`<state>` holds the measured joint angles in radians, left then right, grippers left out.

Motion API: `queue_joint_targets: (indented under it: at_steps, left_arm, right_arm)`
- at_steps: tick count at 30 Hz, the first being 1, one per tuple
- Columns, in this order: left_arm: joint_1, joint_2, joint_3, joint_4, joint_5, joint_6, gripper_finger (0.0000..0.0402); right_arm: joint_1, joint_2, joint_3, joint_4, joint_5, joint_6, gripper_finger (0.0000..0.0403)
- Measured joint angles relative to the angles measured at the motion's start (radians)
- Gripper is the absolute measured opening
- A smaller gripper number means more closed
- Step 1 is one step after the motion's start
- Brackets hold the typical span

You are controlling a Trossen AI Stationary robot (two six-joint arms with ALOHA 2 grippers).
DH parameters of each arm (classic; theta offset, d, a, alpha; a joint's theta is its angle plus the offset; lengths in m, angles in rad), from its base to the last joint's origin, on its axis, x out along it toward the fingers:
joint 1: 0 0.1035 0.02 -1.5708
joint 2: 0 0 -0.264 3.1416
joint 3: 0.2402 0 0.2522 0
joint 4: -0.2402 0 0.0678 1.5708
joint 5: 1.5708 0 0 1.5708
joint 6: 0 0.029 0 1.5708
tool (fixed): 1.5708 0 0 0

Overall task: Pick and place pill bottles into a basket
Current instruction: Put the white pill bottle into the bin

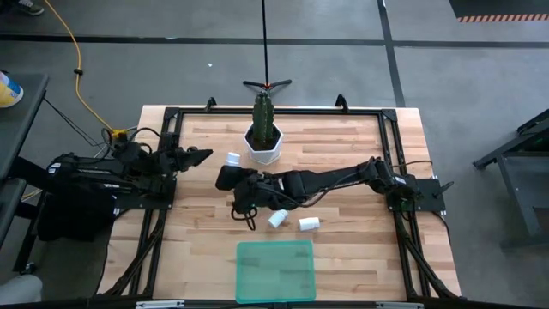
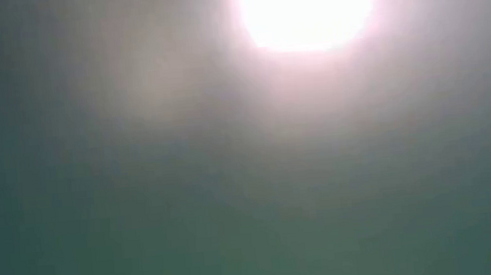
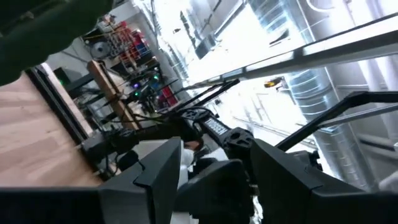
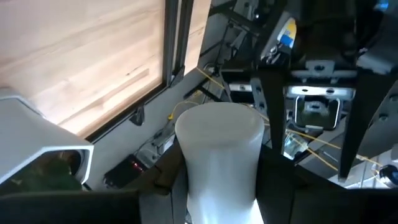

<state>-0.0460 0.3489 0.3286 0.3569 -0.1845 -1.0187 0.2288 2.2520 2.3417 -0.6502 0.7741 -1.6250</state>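
My right gripper (image 1: 229, 172) reaches across the middle of the table to just left of the white hexagonal plant pot (image 1: 263, 144). It is shut on a white pill bottle (image 4: 217, 162). In the high view a white bottle (image 1: 232, 160) shows right at the gripper's far tip. Two more pill bottles (image 1: 277, 220) (image 1: 309, 224) lie on their sides on the wood, near the right arm's forearm. The green basket (image 1: 274, 270) lies flat at the near edge. My left gripper (image 1: 202, 155) is open and empty at the table's left side. The low view shows only glare. My right gripper holds the pill bottle by its lower body (image 4: 214, 208), between the two fingers, whose ends show in the wrist view. The bottle lies along the fingers, its flat end (image 4: 217, 121) pointing away from the gripper.
The plant pot with its green plant stands at the far middle, close to my right gripper, and also shows in the right wrist view (image 4: 37, 140). A black frame (image 1: 171, 120) runs around the table's edges. Bare wood lies between the loose bottles and the basket.
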Motion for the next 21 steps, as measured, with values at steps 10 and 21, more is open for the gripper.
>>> queue_joint_targets:
  at_steps: [10,21]
  left_arm:
    - [0.0,0.067,0.0,-0.063,-0.027,-0.006,0.0227]
    - [0.0,0.207,0.0,0.085,0.034,-0.042,0.0227]
  right_arm:
    - [0.029,0.0,0.0,0.029,-0.035,-0.022,0.0129]
    - [0.056,0.0,0.0,0.035,-0.066,0.008,0.0129]
